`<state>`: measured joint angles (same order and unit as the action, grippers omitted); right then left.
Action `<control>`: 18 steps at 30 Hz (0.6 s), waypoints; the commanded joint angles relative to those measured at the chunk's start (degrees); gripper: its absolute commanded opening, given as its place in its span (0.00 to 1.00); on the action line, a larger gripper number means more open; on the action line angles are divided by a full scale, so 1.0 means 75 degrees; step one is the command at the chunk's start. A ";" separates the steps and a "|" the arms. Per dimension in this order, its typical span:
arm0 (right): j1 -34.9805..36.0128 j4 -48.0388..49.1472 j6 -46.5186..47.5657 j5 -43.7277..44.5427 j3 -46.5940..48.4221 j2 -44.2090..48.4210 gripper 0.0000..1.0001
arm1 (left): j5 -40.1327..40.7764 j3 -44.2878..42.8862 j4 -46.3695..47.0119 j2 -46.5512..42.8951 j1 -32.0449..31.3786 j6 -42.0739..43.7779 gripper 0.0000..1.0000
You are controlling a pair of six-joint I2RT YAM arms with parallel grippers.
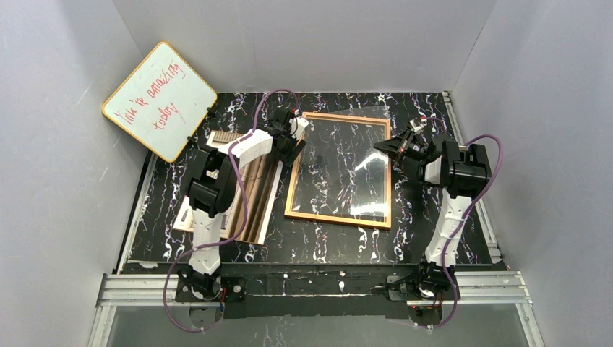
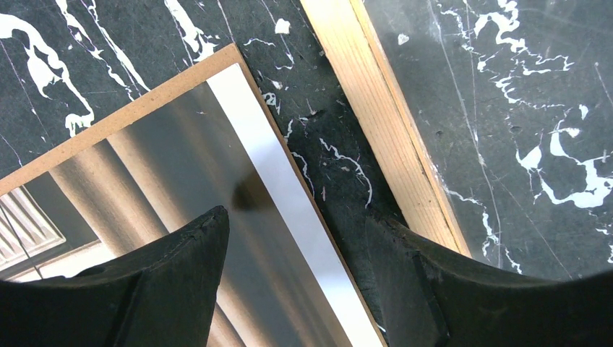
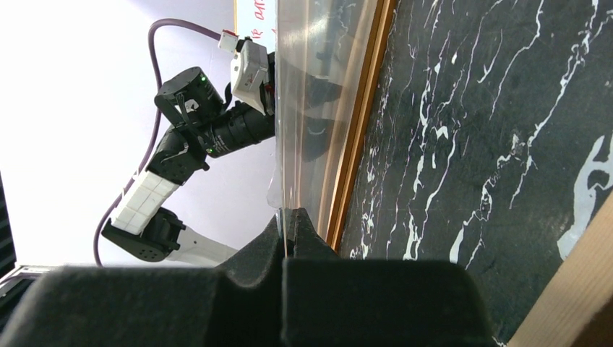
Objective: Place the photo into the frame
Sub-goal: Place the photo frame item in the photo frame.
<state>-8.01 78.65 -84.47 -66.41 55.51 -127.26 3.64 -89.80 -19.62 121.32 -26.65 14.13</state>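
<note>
The frame (image 1: 338, 217) lies flat in the middle of the table, its orange-brown wood edge (image 2: 383, 123) showing in the left wrist view too. Its clear pane (image 1: 347, 159) is tilted up off it. My right gripper (image 1: 389, 148) is shut on the pane's right edge (image 3: 289, 215), and the pane (image 3: 311, 87) runs away from the fingers. The photo (image 1: 253, 191) lies left of the frame on a brown fibreboard back (image 2: 108, 123). My left gripper (image 1: 293, 137) hangs open over the photo's right margin (image 2: 296, 217), one finger above the photo (image 2: 166, 166), the other above the table strip beside the frame.
A yellow-edged whiteboard (image 1: 159, 101) with red writing leans against the back left wall. White walls close in the black marbled table (image 1: 434, 238) on three sides. The arms' bases sit on the metal rail (image 1: 311, 285) at the near edge.
</note>
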 commanded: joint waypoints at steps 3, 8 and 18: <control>0.0043 0.0529 0.0118 -0.0071 0.0350 0.0058 0.01 | -0.0099 0.0034 -0.0396 0.0280 -0.0102 -0.0006 0.68; 0.0045 0.0458 0.0141 -0.0144 0.0458 -0.0034 0.01 | -0.0078 0.0040 -0.0408 0.0269 -0.0114 0.0012 0.68; 0.0045 0.0273 0.0233 -0.0358 0.0626 -0.0175 0.01 | -0.0064 0.0034 -0.0434 0.0260 -0.0114 0.0014 0.68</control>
<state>-7.84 78.52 -83.79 -67.57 58.11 -127.90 3.81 -89.80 -19.66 121.32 -26.76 14.15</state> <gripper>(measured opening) 0.032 0.676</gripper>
